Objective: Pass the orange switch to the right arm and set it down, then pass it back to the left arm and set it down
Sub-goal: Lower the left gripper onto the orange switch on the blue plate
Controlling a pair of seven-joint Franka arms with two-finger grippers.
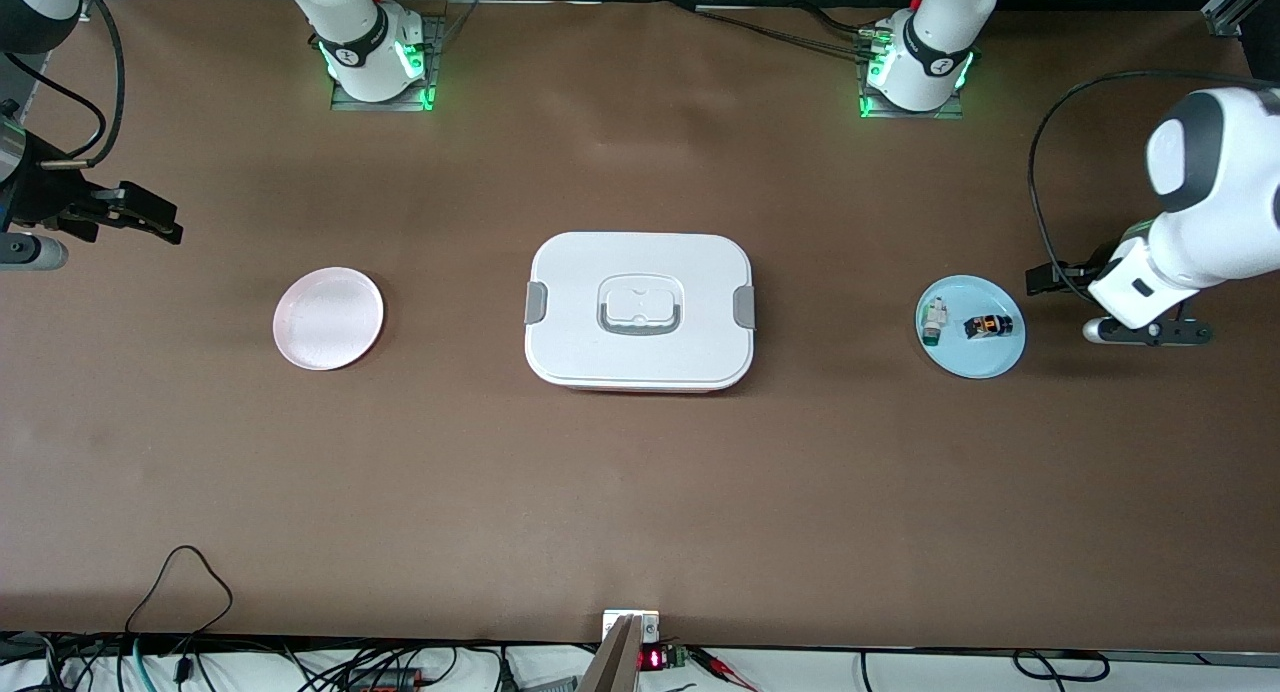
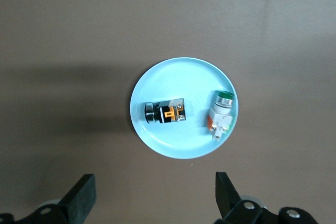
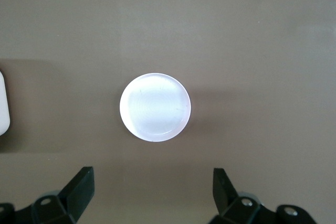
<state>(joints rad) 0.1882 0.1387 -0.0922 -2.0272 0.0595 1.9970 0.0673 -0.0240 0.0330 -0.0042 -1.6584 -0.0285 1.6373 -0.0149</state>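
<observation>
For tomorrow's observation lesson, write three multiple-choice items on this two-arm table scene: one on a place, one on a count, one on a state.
1. Where does the orange switch lie?
A. On the blue plate
B. On the pink plate
C. On the box lid

2. How many components lie on the blue plate?
A. One
B. Two
C. Four

3. How does the left tool stand?
A. Shut on the switch
B. Open, holding nothing
C. Shut on the plate rim

Answers:
1. A, the switch rests on the blue plate toward the left arm's end of the table.
2. B, the orange switch and a white-and-green component lie there, apart from each other.
3. B, its fingers stand wide apart above the table, with the plate in view between them; the right tool is likewise open over the table beside the pink plate.
</observation>
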